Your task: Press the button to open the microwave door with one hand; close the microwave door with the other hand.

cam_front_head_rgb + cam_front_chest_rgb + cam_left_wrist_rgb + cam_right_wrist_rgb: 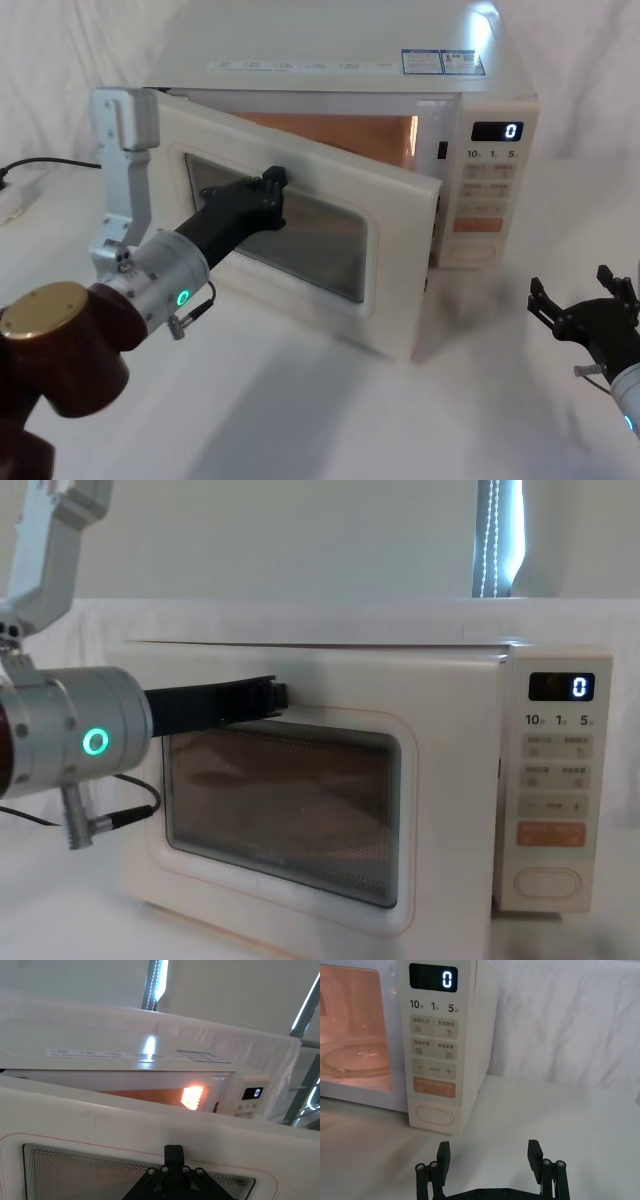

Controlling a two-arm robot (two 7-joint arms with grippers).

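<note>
**Jaws on the door glass, door ajar**

Jaws of the left gripper [274, 192] sit against the upper edge of the dark window in the microwave door [390, 250]; whether they are apart or together cannot be told, since only a single black tip shows in the left wrist view against the mesh glass. The door stands partly open, swung out toward the robot on its left-side hinge, with the lit orange cavity [340, 135] visible behind its top edge. To the right of the door is the control panel [487, 190], its display reading 0. At the panel's bottom sits the button [435, 1115], untouched. Farther right, the right gripper [585, 308] hovers low over the white tabletop [330, 420], well apart from the microwave, its jaws spread wide and gripping nothing.
</note>
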